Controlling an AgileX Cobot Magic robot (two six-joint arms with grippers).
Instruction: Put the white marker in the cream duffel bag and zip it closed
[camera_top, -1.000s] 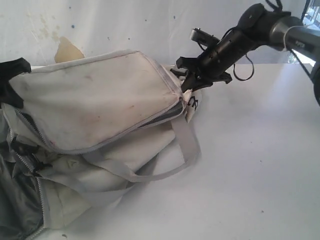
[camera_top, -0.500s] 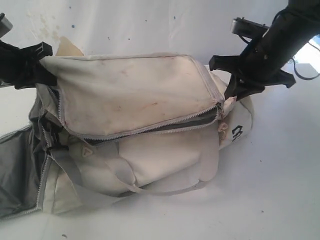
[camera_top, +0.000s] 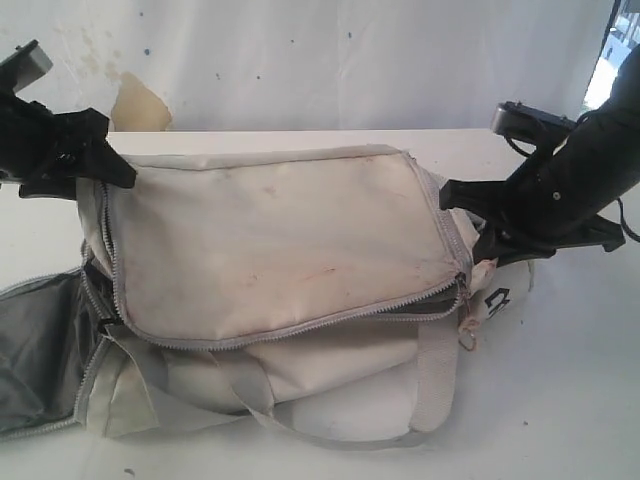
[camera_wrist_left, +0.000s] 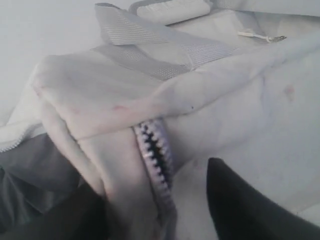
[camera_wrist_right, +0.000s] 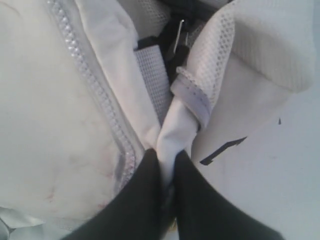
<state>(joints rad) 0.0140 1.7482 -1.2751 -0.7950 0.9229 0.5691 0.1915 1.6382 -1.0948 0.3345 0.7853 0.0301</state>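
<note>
The cream duffel bag (camera_top: 270, 240) lies stretched across the table, its top flap down. Its long grey zipper (camera_top: 400, 310) gapes slightly near the right end. My left gripper (camera_top: 100, 150) is at the bag's left end. In the left wrist view its jaws stand apart (camera_wrist_left: 160, 195) around a fold of fabric and zipper teeth (camera_wrist_left: 155, 150). My right gripper (camera_top: 480, 225) is at the bag's right end, shut on a white fold of the bag (camera_wrist_right: 167, 160). The white marker is hidden.
An unzipped side flap with dark grey lining (camera_top: 40, 350) spreads at the bag's left. A grey strap (camera_top: 435, 380) hangs over the front. The white table (camera_top: 560, 400) extends to the right. A tan patch (camera_top: 140, 100) marks the back wall.
The bag has been pulled right and flatter, my right gripper moving right and down with its end. My left gripper's jaws have parted at the left end.
</note>
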